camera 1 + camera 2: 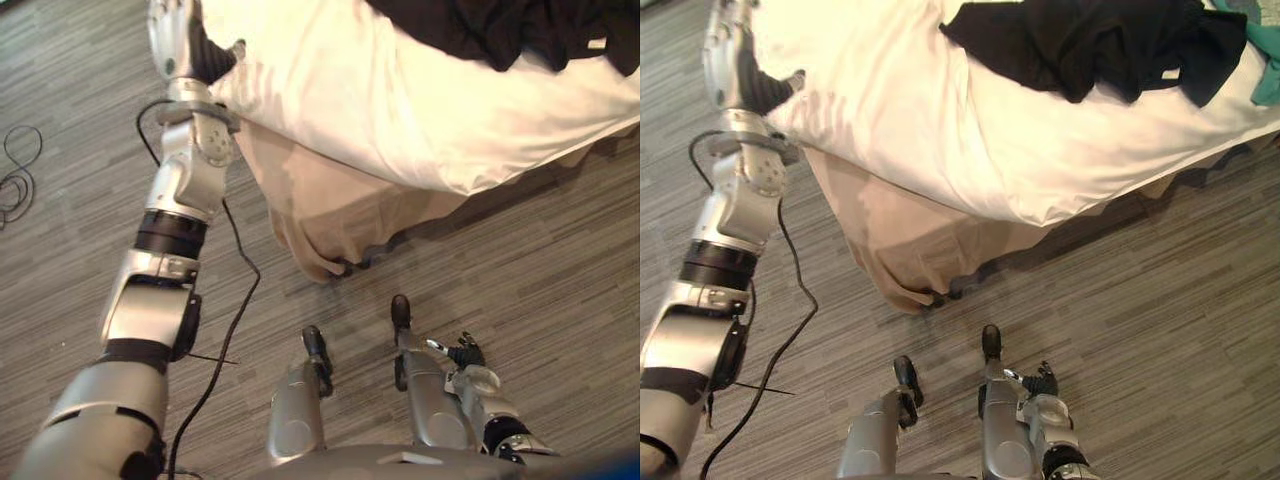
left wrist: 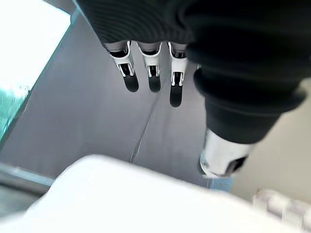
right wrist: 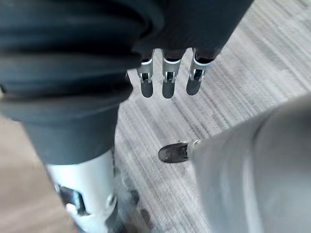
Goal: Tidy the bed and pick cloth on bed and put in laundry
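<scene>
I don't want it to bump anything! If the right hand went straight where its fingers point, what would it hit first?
Most likely the floor. The right hand hangs low, its straight fingers aimed at the bare boards, with nothing visible in between.

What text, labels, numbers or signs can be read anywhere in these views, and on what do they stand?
No text can be read.
Small white tag on the black cloth lying on the bed: too small to read.
The beige bed skirt and the wood-look floor show no print.
</scene>
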Tool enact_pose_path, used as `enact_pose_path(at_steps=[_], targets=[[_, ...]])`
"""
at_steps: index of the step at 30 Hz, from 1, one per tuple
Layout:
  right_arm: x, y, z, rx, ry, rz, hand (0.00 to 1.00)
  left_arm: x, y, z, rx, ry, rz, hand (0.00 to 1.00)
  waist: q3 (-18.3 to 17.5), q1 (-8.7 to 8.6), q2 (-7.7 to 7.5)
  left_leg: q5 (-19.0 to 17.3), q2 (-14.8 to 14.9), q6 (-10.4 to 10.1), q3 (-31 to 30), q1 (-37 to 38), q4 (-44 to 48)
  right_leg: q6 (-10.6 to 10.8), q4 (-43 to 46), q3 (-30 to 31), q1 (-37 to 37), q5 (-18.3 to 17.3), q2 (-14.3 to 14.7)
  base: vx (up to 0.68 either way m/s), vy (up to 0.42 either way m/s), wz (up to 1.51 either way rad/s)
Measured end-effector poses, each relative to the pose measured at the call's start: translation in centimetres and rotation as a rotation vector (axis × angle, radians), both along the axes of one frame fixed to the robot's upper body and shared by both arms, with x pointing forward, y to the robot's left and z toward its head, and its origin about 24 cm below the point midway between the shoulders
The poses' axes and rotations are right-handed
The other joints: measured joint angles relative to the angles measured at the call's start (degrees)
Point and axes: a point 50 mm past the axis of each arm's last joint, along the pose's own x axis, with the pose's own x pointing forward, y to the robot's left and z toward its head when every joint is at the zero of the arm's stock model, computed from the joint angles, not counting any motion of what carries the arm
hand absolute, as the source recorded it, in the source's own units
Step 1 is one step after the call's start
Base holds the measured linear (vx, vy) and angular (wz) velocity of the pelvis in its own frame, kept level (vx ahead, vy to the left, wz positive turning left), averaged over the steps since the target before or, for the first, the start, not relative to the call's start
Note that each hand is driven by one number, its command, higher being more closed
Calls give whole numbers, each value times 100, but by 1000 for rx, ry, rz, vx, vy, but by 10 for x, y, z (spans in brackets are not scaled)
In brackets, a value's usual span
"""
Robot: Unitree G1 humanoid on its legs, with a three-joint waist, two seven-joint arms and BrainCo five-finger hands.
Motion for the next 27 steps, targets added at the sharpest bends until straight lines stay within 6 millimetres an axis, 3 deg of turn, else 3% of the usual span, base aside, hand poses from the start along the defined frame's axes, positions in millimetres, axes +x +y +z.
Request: enact_pose_path(at_steps=[2, 4, 5, 7, 10, 12, 19, 25, 27], targets=[[7, 1, 6, -5, -37, 11, 0, -8, -3, 8, 5, -47, -5, 0, 57, 181, -109, -111, -74, -57, -277, -48, -262, 2, 16, 196, 36, -14, 62, -5, 77, -52], [12, -1, 10, -12, -64, 11, 0, -12, -5, 13, 5, -72, -12, 0, 59, 282, -128, 24, -84, -113, -290, 54, -912, 116, 14, 341, 2, 11, 150, -60, 194, -66], [16, 1, 13, -10, -82, 14, 0, -15, -5, 18, 11, -93, -12, 0, 84, 364, -270, 208, -97, -83, -99, 77, -1031, 246, -33, 488, -62, 47, 138, -56, 238, -65], [14, 9, 12, 6, -85, 23, 0, -16, -6, 21, 9, -102, -12, 0, 67, 338, -463, 299, -285, 33, 158, 35, -1217, 411, -142, 549, -205, 185, -53, 44, 216, -25], [15, 12, 13, 17, -89, 24, 0, -17, -5, 25, 10, -110, -4, 0, 59, 369, -491, 368, -445, 140, 397, -19, -1380, 491, -202, 703, -413, 278, -209, 97, 155, -20], [16, 17, 14, 30, -100, 25, 0, -19, -12, 38, 22, -145, -22, 0, 57, 350, -496, 364, -479, 149, 495, -62, -1453, 557, -361, 745, -465, 373, -251, 117, 51, -20], [22, 13, 21, 34, -149, 3, 0, -16, -34, 72, 84, -202, -59, 0, 57, 195, -499, 335, -447, 147, 703, -117, -1597, 617, -591, 949, -639, 584, -189, 76, 5, -21], [23, 12, 22, 34, -155, -6, 0, 1, -37, 71, 122, -129, -36, 0, 61, 144, -505, 374, -427, 169, 859, -277, -1678, 635, -729, 1146, -886, 744, -161, -15, -24, -17], [25, 11, 24, 51, -169, -24, 0, 3, -36, 79, 119, -121, -24, 0, 67, 111, -515, 401, -407, 160, 847, -476, -1671, 640, -730, 1153, -1069, 746, -170, -62, -26, 5]])
